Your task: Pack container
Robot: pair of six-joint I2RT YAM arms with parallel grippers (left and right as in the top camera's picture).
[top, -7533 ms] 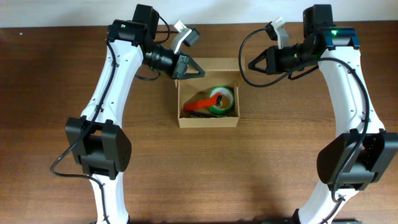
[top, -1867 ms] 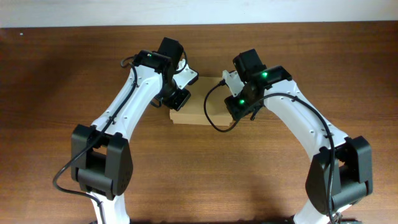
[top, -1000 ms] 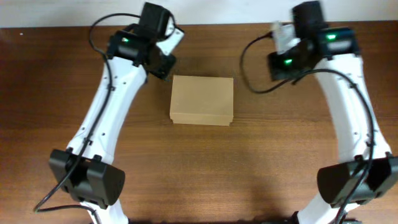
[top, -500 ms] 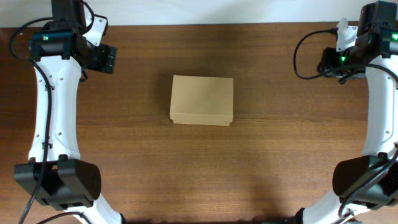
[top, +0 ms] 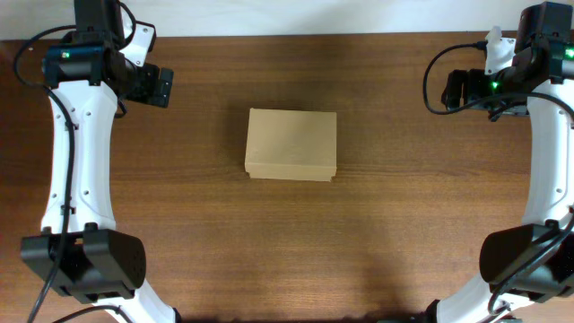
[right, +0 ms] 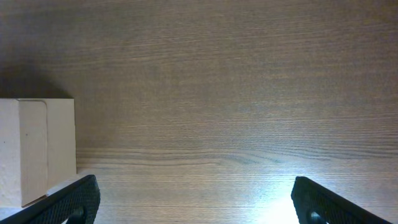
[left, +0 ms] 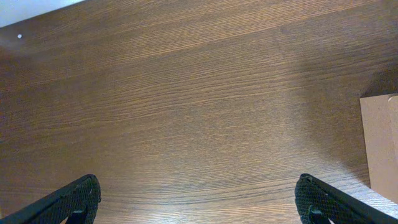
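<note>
The container (top: 291, 144), a plain tan cardboard box, lies in the middle of the table with its lid down flat. Its edge shows at the right of the left wrist view (left: 380, 143) and at the left of the right wrist view (right: 34, 152). My left gripper (top: 160, 87) hangs over the far left of the table, well apart from the box, open with only bare wood between its fingers (left: 74, 199). My right gripper (top: 455, 88) hangs over the far right, also open and empty, with both of its fingers (right: 323, 199) low in its wrist view.
The brown wooden table (top: 287, 242) ends at a pale wall strip (top: 296, 16) along the back. Both arm bases stand at the near corners.
The box, earlier open with a green roll inside, now has its lid down. Both arms have drawn back from it to the far corners and their jaws have spread wide.
</note>
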